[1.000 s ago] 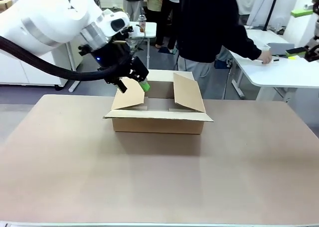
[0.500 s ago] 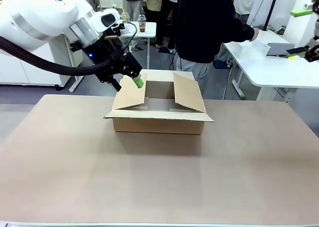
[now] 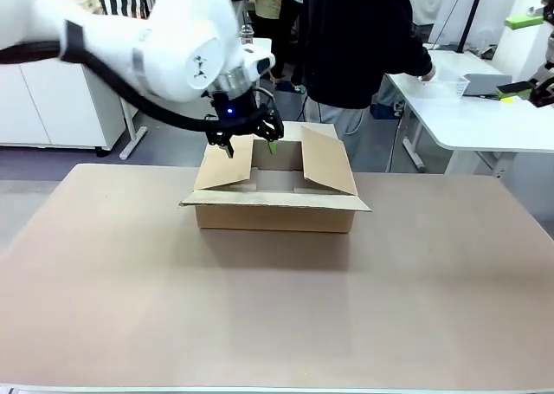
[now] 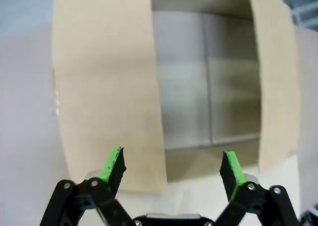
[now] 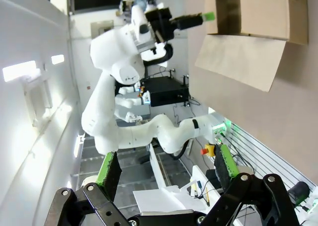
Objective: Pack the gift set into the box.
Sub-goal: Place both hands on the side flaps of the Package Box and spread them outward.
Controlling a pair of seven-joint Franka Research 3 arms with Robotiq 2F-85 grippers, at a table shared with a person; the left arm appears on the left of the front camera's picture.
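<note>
The box is a shallow brown carton standing open at the table's middle, with its side flaps raised. My left gripper hangs open just above the top of its left flap, holding nothing. In the left wrist view the left gripper looks down past that flap into the empty box. A person's hand rests at a pale tray on the white side table, which I take for the gift set; its contents are too small to tell. My right gripper is open at the right edge, and the right wrist view shows the same gripper.
A person in dark clothes stands behind the box, turned toward the white side table at back right. The brown tabletop is bare in front of the box. The right wrist view shows the box and the left arm sideways.
My left arm has swung round and its gripper has moved right, from outside the left flap to above its top edge. The person's hand drew back along the side table to the tray.
</note>
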